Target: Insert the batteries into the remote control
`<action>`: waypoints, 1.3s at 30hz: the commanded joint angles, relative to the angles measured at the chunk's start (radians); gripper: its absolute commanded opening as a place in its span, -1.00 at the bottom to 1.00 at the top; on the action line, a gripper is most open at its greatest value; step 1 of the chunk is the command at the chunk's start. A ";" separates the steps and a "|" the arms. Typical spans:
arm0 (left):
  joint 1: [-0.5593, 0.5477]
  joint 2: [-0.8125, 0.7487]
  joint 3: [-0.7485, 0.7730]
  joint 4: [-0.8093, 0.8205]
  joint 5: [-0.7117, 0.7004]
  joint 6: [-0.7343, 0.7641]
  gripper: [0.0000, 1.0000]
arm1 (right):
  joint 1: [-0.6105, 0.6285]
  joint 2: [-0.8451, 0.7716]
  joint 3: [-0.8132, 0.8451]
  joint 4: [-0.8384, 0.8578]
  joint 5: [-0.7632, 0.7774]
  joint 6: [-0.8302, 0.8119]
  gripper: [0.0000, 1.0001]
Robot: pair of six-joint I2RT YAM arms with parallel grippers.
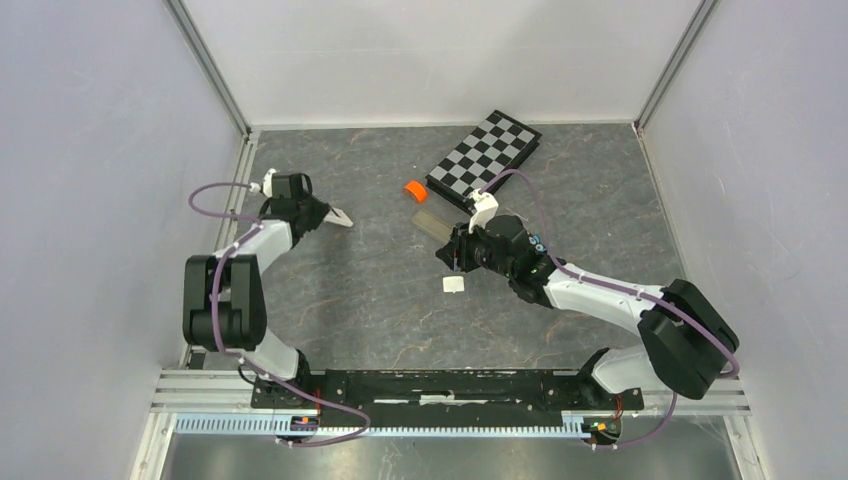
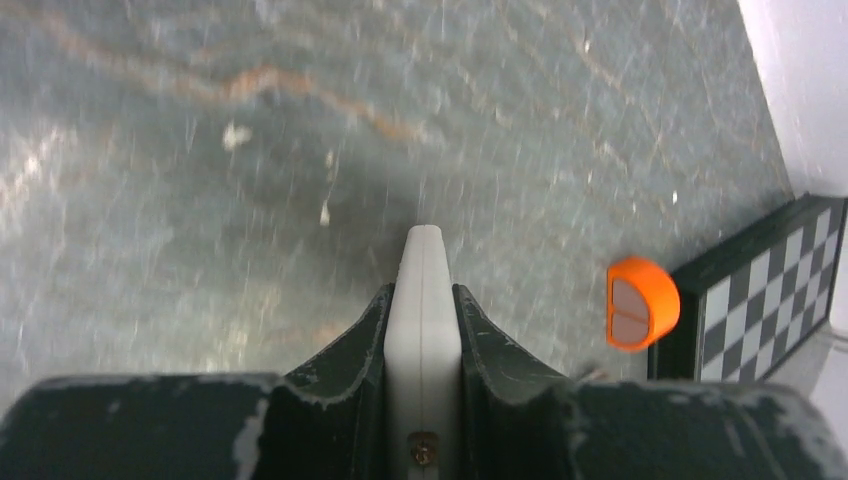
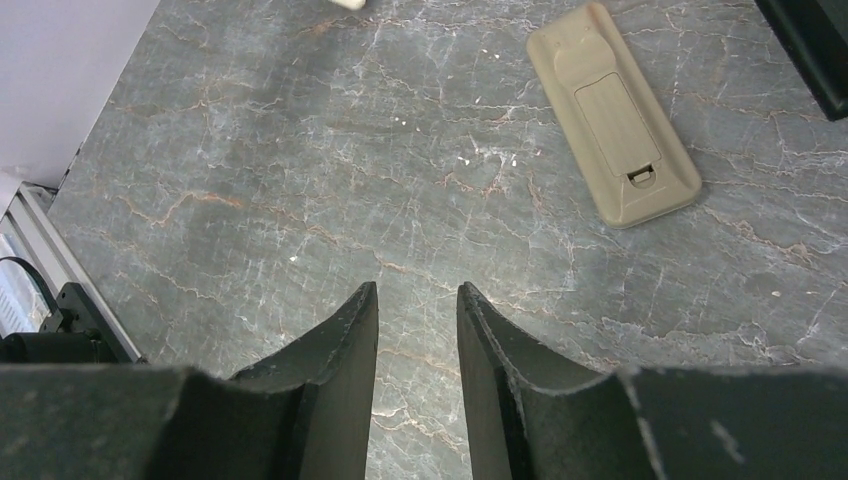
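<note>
Left end effector [image 2: 423, 300] is clamped on a white slab [image 2: 423, 255], held edge-on, likely to present it for work; might be a remote, can't tell. Right end effector [image 3: 417, 292] is partly open and empty over the bench [image 3: 250, 150], probably free to pick. Beige remote [image 3: 612, 112] lies flat ahead and to its right, back up, cover shut, so it needs opening first. No batteries visible in any view. Orange roll [image 2: 640, 303] sits near the checkerboard [image 2: 770, 290], out of the way.

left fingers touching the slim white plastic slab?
Touching. Left wrist view: both fingers press flat against the sides of the slim white plastic slab, no gap showing.
</note>
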 commanded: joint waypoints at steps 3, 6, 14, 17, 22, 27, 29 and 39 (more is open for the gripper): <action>-0.136 -0.166 -0.167 0.093 0.187 -0.124 -0.96 | -0.004 -0.038 0.007 0.006 0.015 0.011 -0.21; -0.188 -0.158 -0.229 0.120 0.280 -0.152 -0.96 | -0.007 -0.040 0.003 0.009 0.013 0.015 -0.21; -0.223 -0.173 -0.330 0.158 0.324 -0.164 -0.49 | -0.008 -0.055 -0.028 0.028 0.013 0.029 -0.21; -0.223 -0.184 -0.339 0.120 0.284 -0.147 -0.17 | -0.009 -0.059 -0.036 0.028 0.012 0.030 -0.21; -0.223 -0.220 -0.342 0.006 0.152 -0.107 0.32 | -0.012 -0.074 -0.051 0.026 0.017 0.028 -0.21; -0.223 -0.272 -0.297 -0.156 0.016 -0.056 0.74 | -0.017 -0.096 -0.067 0.025 0.023 0.029 -0.20; -0.223 -0.295 -0.259 -0.241 -0.058 -0.027 0.88 | -0.019 -0.104 -0.072 0.026 0.027 0.028 -0.19; -0.159 -0.258 0.059 -0.525 -0.446 0.151 0.89 | -0.046 -0.106 -0.059 0.003 -0.006 0.022 -0.21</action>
